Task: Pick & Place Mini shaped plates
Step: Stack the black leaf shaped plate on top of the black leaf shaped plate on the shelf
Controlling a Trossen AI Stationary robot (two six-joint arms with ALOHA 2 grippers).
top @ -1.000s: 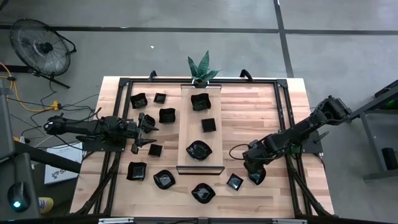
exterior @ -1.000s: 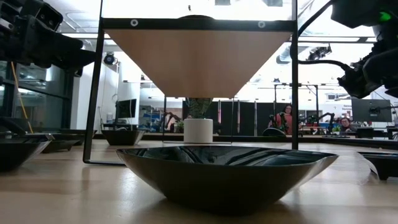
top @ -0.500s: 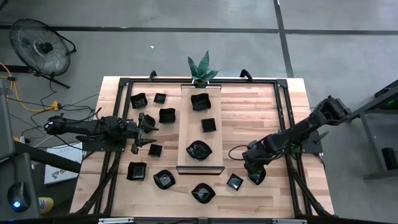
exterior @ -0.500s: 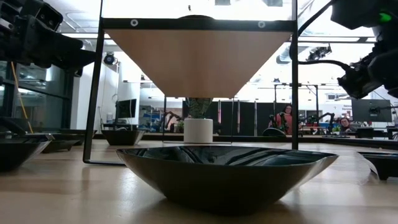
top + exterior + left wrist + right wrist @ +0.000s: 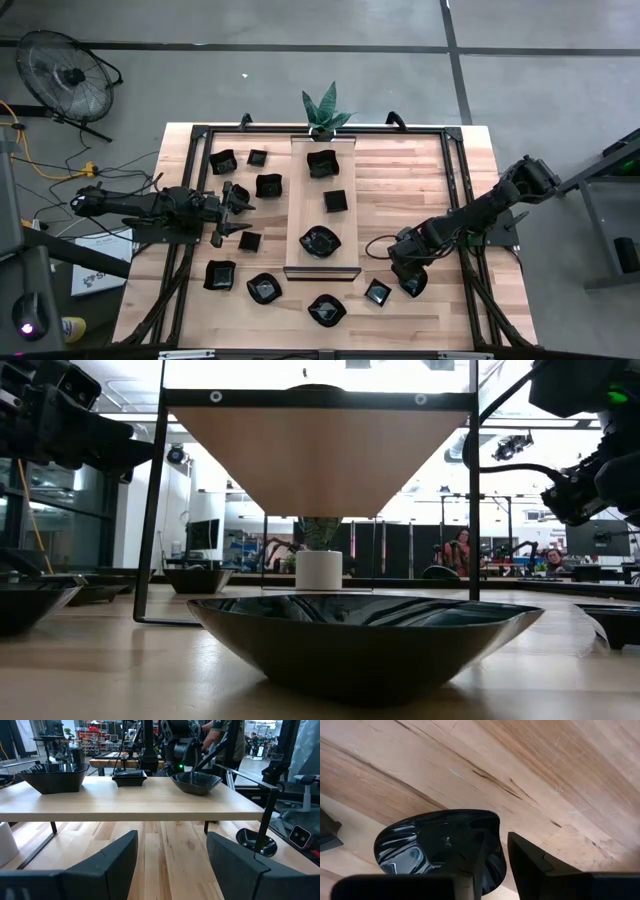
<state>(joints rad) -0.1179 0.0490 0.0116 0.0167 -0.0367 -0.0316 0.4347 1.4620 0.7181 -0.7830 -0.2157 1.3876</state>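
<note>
right claw (image 5: pixel 492 865) low over the near right of the desk (image 5: pixel 420 180), fingers straddling one rim of a black mini plate (image 5: pixel 440 845), not visibly clamped. left claw (image 5: pixel 228 212) waits with fingers apart at mid-left. three plates rest on the raised board (image 5: pixel 322 268); about ten remain scattered on the desk, so most of the task is left. no legible writing.

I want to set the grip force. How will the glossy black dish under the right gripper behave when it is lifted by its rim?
The dish looks rigid, so it should not bend. Its glossy surface may slip between the right gripper's fingers. Held by one rim only, it may tilt; it looks shallow and probably light.
</note>
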